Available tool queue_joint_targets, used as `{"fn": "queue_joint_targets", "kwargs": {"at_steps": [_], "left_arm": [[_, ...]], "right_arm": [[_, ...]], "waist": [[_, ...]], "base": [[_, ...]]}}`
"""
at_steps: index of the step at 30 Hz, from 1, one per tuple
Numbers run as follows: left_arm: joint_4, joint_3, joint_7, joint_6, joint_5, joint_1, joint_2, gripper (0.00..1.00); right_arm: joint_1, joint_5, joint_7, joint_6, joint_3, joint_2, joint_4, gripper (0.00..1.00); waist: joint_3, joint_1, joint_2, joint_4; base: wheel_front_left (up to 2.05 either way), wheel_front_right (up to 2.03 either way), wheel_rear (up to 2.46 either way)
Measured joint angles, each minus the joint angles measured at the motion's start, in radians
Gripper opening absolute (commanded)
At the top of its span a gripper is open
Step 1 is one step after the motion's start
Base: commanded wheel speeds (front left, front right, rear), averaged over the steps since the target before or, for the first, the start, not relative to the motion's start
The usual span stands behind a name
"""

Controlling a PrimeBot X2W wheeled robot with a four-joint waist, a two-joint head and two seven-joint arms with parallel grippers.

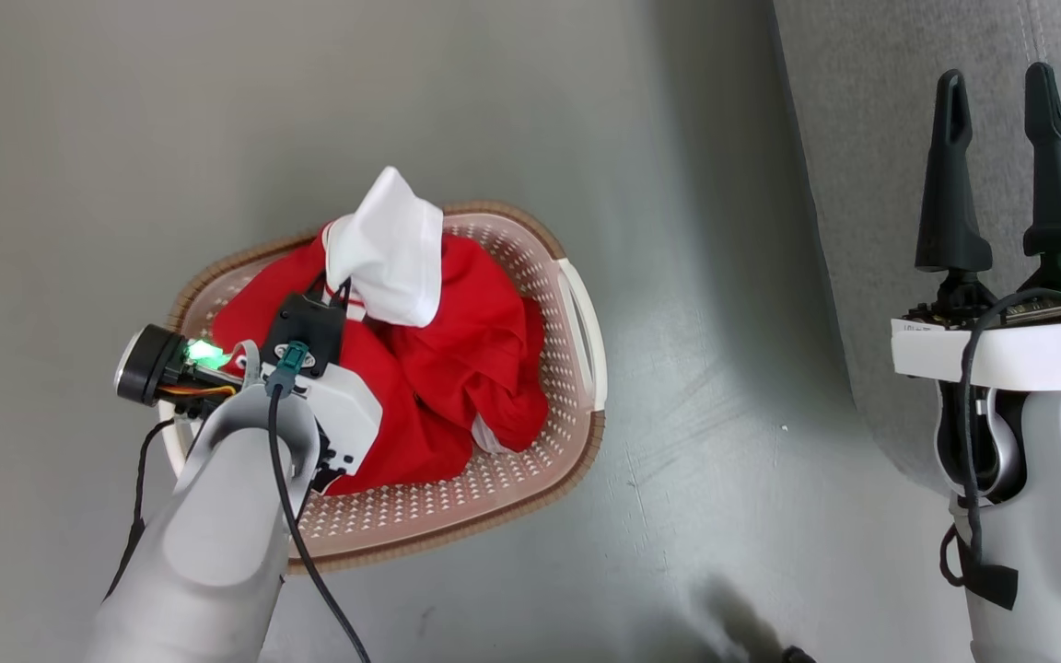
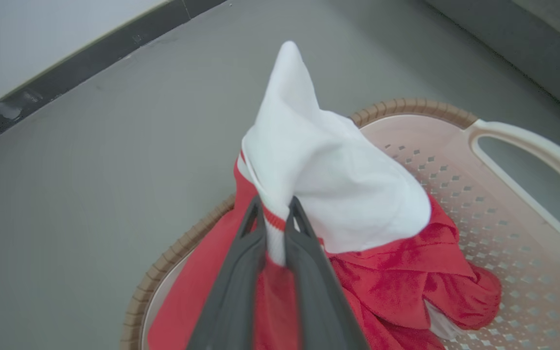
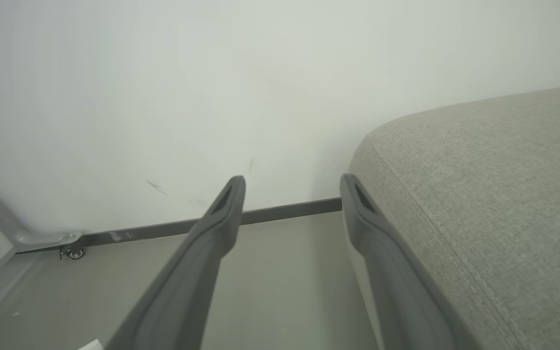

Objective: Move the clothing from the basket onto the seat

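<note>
The clothing (image 1: 457, 368), red fabric with a white panel (image 1: 392, 253), lies heaped in the oval cream basket (image 1: 577, 322) with its brown rim. My left gripper (image 2: 274, 206) is shut on the white, red-trimmed edge of the clothing (image 2: 328, 180), pulling a white peak up above the basket (image 2: 523, 146). In the head view the left gripper (image 1: 335, 293) points into the pile from the basket's left side. My right gripper (image 1: 1000, 87) stands open at the right, over the edge of the grey seat (image 1: 871, 138), with nothing between its fingers. The seat (image 3: 494, 204) lies beneath and around the right gripper (image 3: 292, 182).
Grey floor (image 1: 217, 120) surrounds the basket. A white wall (image 3: 212, 97) with a dark baseboard (image 3: 163, 228) stands beyond the seat. A small caster wheel (image 3: 75, 253) sits at the wall's foot on the left.
</note>
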Motion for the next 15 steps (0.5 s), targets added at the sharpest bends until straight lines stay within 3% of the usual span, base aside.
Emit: {"fn": "queue_joint_targets", "kwargs": {"at_steps": [15], "left_arm": [[-0.318, 0.066, 0.0, 0.021, -0.082, 0.09, -0.015, 0.0]], "right_arm": [[0.0, -0.045, -0.001, 0.0, -0.002, -0.003, 0.053, 1.0]], "waist": [[-0.127, 0.0, 0.0, 0.059]], "base": [[0.0, 0.0, 0.0]]}}
